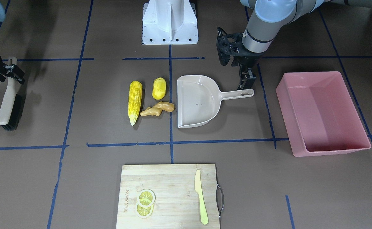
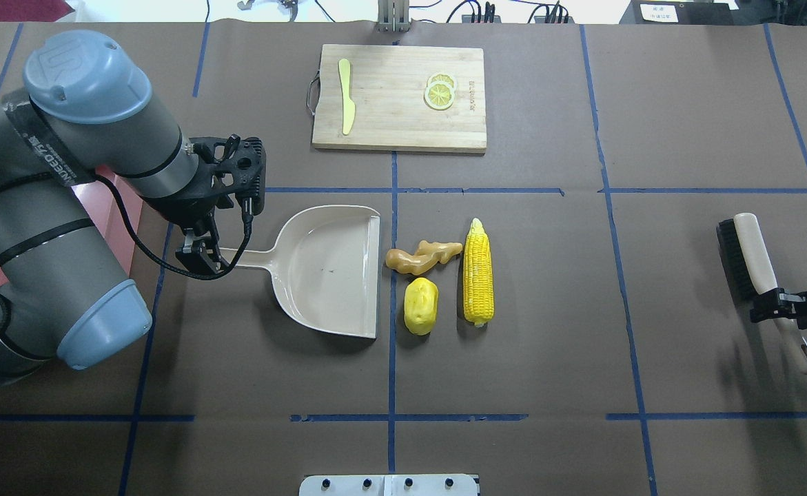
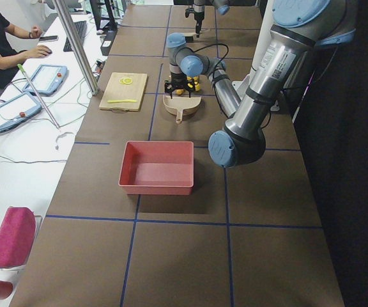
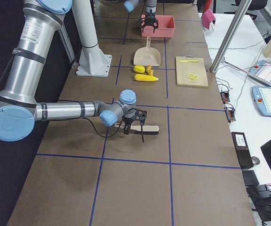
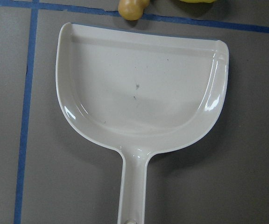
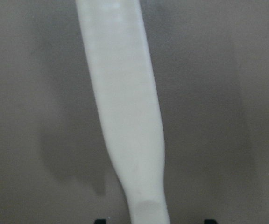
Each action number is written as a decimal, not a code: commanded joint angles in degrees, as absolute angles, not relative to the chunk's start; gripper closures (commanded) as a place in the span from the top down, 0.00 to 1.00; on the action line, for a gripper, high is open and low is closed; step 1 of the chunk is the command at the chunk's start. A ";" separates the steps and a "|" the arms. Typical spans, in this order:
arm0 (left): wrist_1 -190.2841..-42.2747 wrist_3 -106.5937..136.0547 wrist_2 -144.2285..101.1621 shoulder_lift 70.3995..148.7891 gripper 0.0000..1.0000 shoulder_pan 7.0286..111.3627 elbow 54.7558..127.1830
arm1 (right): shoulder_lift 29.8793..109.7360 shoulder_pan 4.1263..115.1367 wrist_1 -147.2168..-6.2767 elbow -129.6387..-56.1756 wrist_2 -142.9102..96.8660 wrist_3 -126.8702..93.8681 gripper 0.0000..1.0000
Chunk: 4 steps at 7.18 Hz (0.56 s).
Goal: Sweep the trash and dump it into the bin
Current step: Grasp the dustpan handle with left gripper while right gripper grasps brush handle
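The corn cob [image 2: 478, 273], potato piece [image 2: 420, 306] and ginger root [image 2: 422, 255] lie on the tabletop [image 2: 548, 358] just off the dustpan's [image 2: 327, 269] open mouth. The pink bin [image 1: 322, 108] stands beyond its handle end. The left claw [image 2: 200, 260] is at that handle end; it is wide open. Far out on the mouth side, the right claw [image 2: 779, 303] is closing on the brush [image 2: 748, 255].

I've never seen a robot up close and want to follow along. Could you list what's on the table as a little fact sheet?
Trash: corn cob, potato-like piece, ginger root, all on the table beside the dustpan's open edge
Dustpan: empty, flat on the table
Bin: pink, empty
Left gripper: at the dustpan handle; open, holding nothing
Right gripper: around the brush handle; still closing
Cutting board: holds lemon slices and a knife
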<state>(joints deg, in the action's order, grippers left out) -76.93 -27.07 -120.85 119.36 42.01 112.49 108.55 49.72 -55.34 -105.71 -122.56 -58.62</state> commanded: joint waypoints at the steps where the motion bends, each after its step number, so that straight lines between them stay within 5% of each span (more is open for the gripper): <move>1: -77.34 -26.98 -120.85 119.36 1.00 42.10 112.94 | 108.54 49.22 -55.37 -105.73 -122.34 -58.62 0.19; 3: -77.34 -26.20 -120.76 119.35 1.00 42.01 112.94 | 108.81 49.39 -55.28 -105.82 -122.34 -58.62 0.01; 4: -77.34 -26.19 -120.85 119.36 1.00 42.01 112.85 | 108.90 49.57 -55.37 -106.17 -122.34 -58.62 0.00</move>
<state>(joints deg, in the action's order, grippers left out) -77.33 -26.46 -120.81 119.33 42.05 112.90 108.76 49.38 -55.33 -105.84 -122.35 -58.62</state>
